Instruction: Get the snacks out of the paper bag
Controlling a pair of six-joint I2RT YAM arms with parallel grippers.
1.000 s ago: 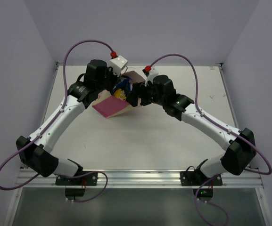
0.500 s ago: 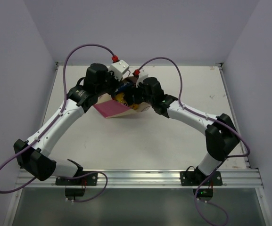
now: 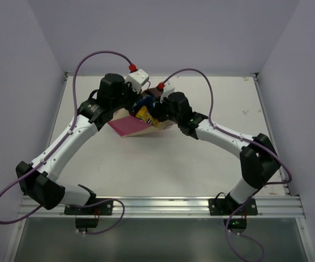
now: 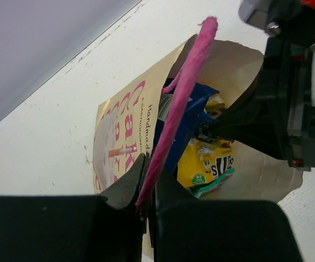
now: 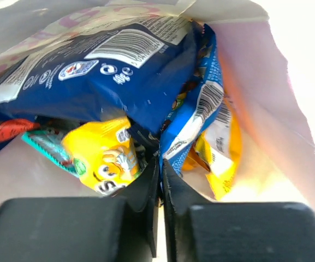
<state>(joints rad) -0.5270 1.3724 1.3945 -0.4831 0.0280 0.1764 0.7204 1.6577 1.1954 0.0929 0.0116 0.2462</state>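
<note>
The paper bag (image 3: 125, 124) lies tilted on its side, mouth facing right, cream with pink lettering (image 4: 119, 136). My left gripper (image 4: 149, 169) is shut on the bag's pink handle (image 4: 184, 87) and holds the mouth up. Inside lie several snacks: a dark blue pouch (image 5: 119, 82), a yellow pouch (image 5: 105, 150), a light blue wrapper (image 5: 198, 120), an orange-yellow one (image 5: 223, 147) and a teal one (image 5: 42, 144). My right gripper (image 5: 161, 164) is deep in the mouth, jaws shut on the lower edge of the light blue wrapper. The top view shows the yellow pouch (image 3: 144, 114) at the opening.
Both arms meet over the bag at the back middle of the white table (image 3: 201, 158). The right arm's black wrist (image 4: 280, 109) fills the bag mouth. Purple cables (image 3: 100, 54) loop above. The back wall stands close behind.
The right gripper has pushed further left into the bag mouth and closed from wide open. The left gripper has kept its hold on the bag's handle.
</note>
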